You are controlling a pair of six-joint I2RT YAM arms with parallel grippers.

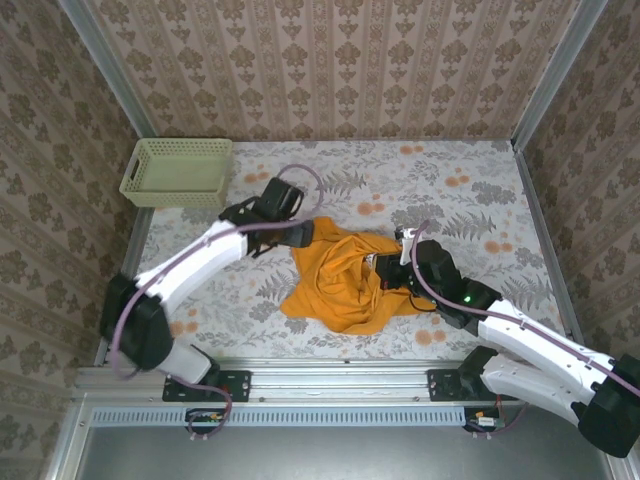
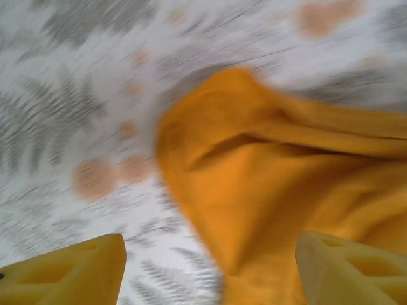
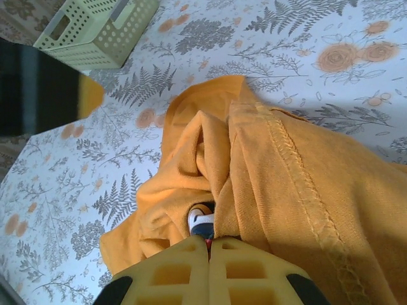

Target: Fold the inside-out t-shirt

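Observation:
The inside-out t-shirt (image 1: 345, 285) lies crumpled in an orange heap at the middle of the table, plain side mostly up. A patch of blue and white print (image 3: 203, 223) peeks from a fold. My left gripper (image 1: 298, 233) hovers at the heap's far left corner. Its yellow jaws stand wide apart in the left wrist view (image 2: 210, 270), with a pointed flap of the shirt (image 2: 267, 165) loose beneath them. My right gripper (image 1: 385, 268) sits at the heap's right side, its fingers pressed together (image 3: 208, 240) on a pinch of shirt fabric (image 3: 286, 178).
A pale green mesh basket (image 1: 178, 172) stands at the far left corner of the floral tablecloth (image 1: 470, 190); it also appears in the right wrist view (image 3: 95, 28). Patterned walls close in the table on three sides.

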